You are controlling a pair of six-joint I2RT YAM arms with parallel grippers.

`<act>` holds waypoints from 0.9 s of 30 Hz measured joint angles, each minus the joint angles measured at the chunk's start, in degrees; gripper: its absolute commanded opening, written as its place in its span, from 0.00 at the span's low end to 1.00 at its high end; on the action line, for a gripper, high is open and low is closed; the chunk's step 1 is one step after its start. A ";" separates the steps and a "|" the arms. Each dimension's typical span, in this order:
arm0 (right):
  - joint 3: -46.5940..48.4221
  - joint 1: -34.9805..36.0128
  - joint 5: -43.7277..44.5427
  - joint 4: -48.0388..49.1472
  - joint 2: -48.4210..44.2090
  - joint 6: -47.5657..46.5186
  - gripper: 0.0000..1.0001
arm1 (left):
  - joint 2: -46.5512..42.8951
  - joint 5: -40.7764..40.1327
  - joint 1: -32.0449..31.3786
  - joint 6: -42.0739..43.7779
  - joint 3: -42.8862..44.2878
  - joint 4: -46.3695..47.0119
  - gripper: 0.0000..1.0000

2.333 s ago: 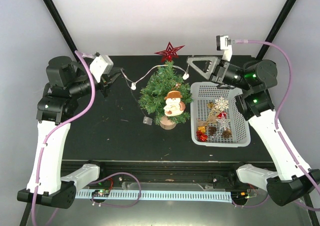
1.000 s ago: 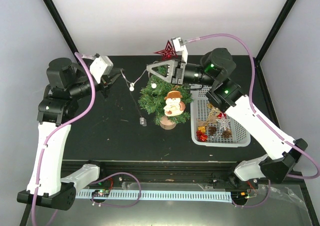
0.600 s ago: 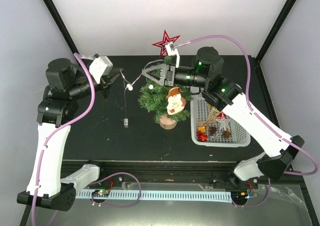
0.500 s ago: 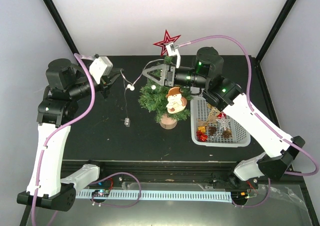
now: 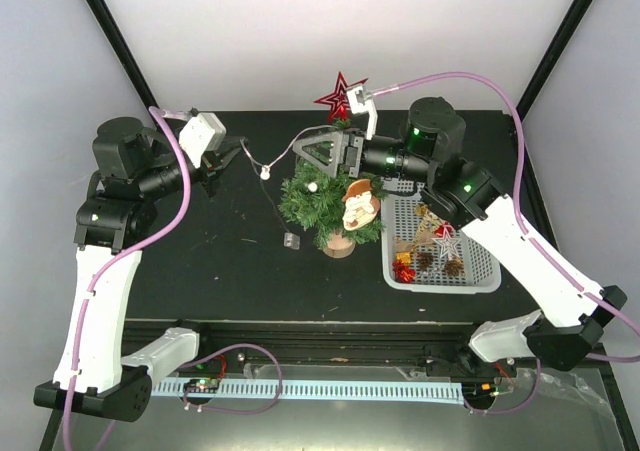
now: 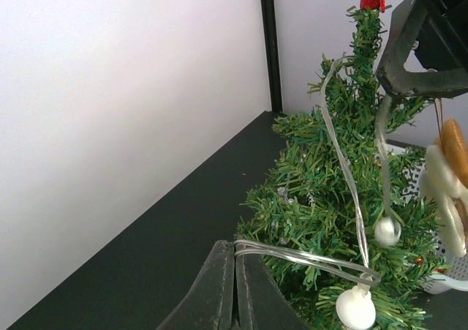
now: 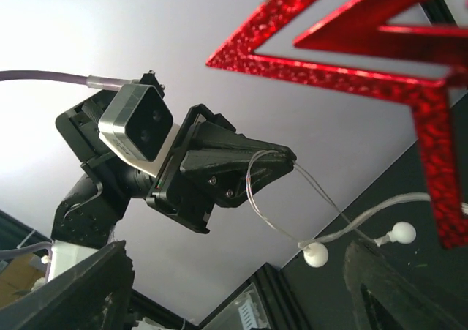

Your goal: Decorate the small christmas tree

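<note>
Small christmas tree (image 5: pixel 325 196) is standing upright on the black table (image 5: pixel 200 261), wearing a red star (image 5: pixel 340 95) and a snowman ornament (image 5: pixel 357 203). White basket (image 5: pixel 490 271), just right of the tree, is holding a snowflake (image 5: pixel 444 241), pinecones (image 5: pixel 425 260) and a red gift (image 5: pixel 403 269). Left gripper (image 6: pixel 235 253), left of the tree, is pinching the light string (image 6: pixel 307 255) with its jaws closed. Right gripper (image 5: pixel 312 151) is hovering at the treetop, jaws wide apart, gripping nothing.
</note>
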 measured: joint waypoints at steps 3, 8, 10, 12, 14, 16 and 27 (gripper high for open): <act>0.00 0.07 0.96 -1.01 -0.66 -0.48 0.82 | 0.00 0.00 0.00 0.00 0.00 0.00 0.01; 0.04 0.07 2.93 -4.00 -1.53 -1.27 0.83 | -0.02 -0.09 0.00 0.00 0.00 0.00 0.02; 0.13 0.07 3.58 -5.09 -1.70 -1.53 0.83 | -0.02 -0.17 0.00 0.00 0.00 0.00 0.01; 0.13 0.07 3.98 -5.95 -1.97 -1.62 0.83 | -0.02 -0.22 0.00 0.00 0.00 -0.02 0.01; 0.13 0.07 4.22 -6.58 -2.29 -1.75 0.83 | -0.02 -0.22 0.00 0.00 0.00 -0.04 0.02; 0.13 0.07 4.26 -6.88 -2.78 -1.79 0.83 | -0.09 -0.26 0.00 0.02 0.00 -0.11 0.02; 0.63 0.07 3.06 -5.81 -5.18 -1.49 0.82 | -1.44 -0.09 0.00 0.04 0.37 -2.64 0.01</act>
